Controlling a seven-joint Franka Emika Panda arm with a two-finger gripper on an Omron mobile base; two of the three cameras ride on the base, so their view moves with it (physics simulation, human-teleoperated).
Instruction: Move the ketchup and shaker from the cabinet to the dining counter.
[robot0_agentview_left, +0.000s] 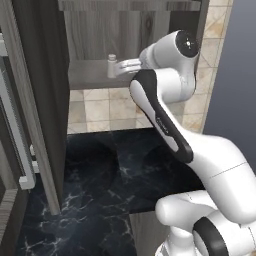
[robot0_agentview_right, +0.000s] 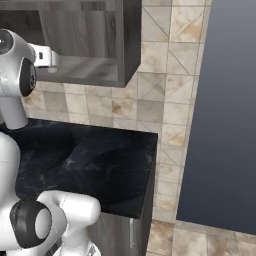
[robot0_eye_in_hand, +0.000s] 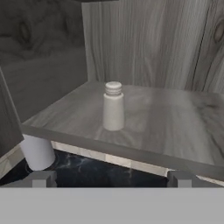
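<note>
The shaker (robot0_eye_in_hand: 113, 107), a stubby pale cylinder with a ribbed cap, stands upright on the floor of the open grey wood-grain cabinet (robot0_eye_in_hand: 175, 127). My gripper (robot0_eye_in_hand: 112, 179) is open and hovers just outside the cabinet's front edge, pointing at the shaker with a clear gap between them. From the left base view the gripper (robot0_agentview_left: 114, 70) reaches into the cabinet (robot0_agentview_left: 90, 75) opening. In the right base view the hand (robot0_agentview_right: 47, 56) is at the cabinet (robot0_agentview_right: 95, 45) front. The ketchup and the dining counter are out of view.
The cabinet door (robot0_agentview_left: 37, 100) hangs open at the left, close to the arm. A black marbled counter (robot0_agentview_left: 100, 170) lies below the cabinet against a tiled wall (robot0_agentview_right: 160, 100). A tall dark panel (robot0_agentview_right: 225, 110) stands to the right.
</note>
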